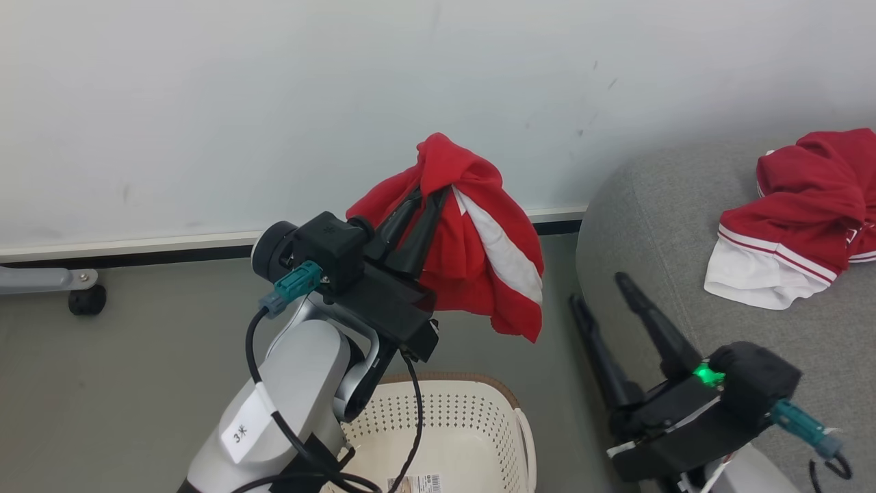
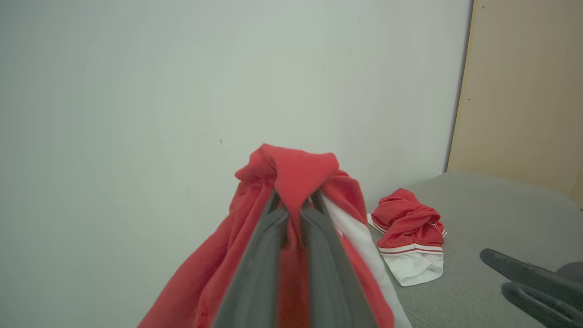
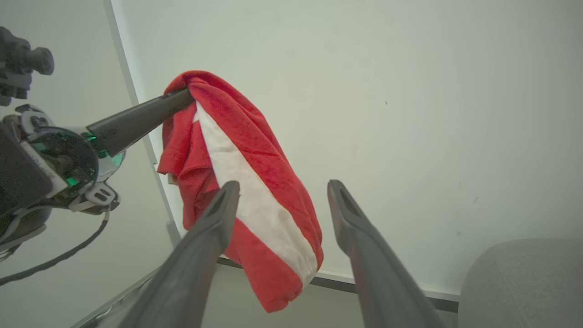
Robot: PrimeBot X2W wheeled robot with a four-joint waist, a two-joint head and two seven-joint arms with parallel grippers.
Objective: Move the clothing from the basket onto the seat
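1. A red garment [image 1: 479, 260] with a white panel hangs in mid-air. Its top fold is bunched and pinched between the fingers of the left gripper [image 1: 431, 195], which are drawn in narrow on the cloth. The rest drapes loosely below the fingertips and to their right.
2. The cloth looks soft, light and limp, so it will likely sag and swing as the arm travels. A thick bunched fold like this one seems the safest place to hold it. A single thin layer could slip free.
3. The cream basket [image 1: 510, 400] with its brown rim sits low beneath the left gripper's wrist, close under the arm.
4. The right gripper [image 1: 597, 288] sits lower and to the right of the hanging cloth, apart from it. Its two fingers are spread wide and carry nothing.
5. The grey seat [image 1: 657, 226] lies just beyond the right gripper's fingertips and is well to the right of the left gripper.
6. A second garment [image 1: 801, 212], red with white trim, lies crumpled on the seat, far past both grippers.
7. A pale wall [image 1: 274, 103] stands behind the held cloth, and grey floor [image 1: 137, 356] surrounds the basket.
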